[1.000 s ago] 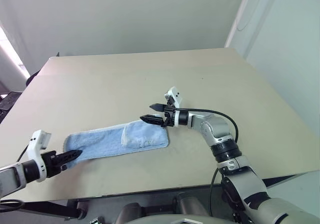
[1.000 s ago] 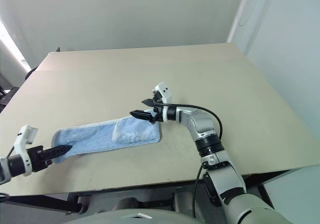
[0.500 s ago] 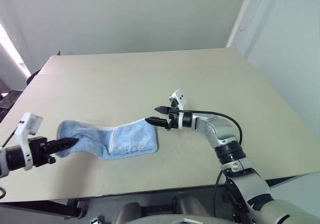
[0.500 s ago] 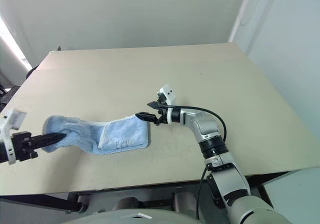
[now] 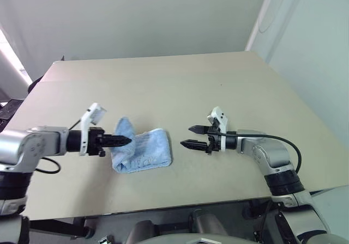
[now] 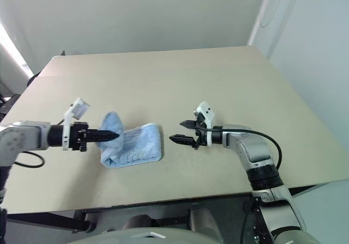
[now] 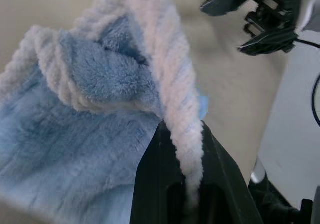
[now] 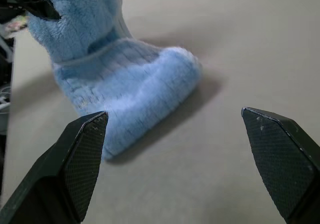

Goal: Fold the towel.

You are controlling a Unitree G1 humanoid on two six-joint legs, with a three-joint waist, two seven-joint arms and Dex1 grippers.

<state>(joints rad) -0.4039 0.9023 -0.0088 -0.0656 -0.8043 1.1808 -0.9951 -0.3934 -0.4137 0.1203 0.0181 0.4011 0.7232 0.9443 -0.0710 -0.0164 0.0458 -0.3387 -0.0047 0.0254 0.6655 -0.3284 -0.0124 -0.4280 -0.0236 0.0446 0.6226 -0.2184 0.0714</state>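
Observation:
The light-blue towel (image 5: pixel 144 152) lies bunched on the table, its right part doubled over and flat. Its left end (image 5: pixel 124 128) is lifted off the surface. My left gripper (image 5: pixel 126 141) is shut on that raised end; the left wrist view has the white-edged hem (image 7: pixel 170 84) pinched between the black fingers (image 7: pixel 155 184). My right gripper (image 5: pixel 188 136) hovers to the right of the towel, open and holding nothing, a short gap away from the cloth. From the right wrist, the towel's rounded fold (image 8: pixel 150 79) lies ahead of the spread fingertips (image 8: pixel 90 134).
The beige table (image 5: pixel 163 80) stretches wide behind and to the right of the towel. Its front edge (image 5: pixel 163 203) runs close below the towel. Dark objects (image 5: pixel 8 110) stand off the table's left side. Behind the table is a white wall.
My left gripper has carried the towel's left end up and rightward, bunching the long strip into a short heap. The right gripper has drawn away to the right of the towel, staying open.

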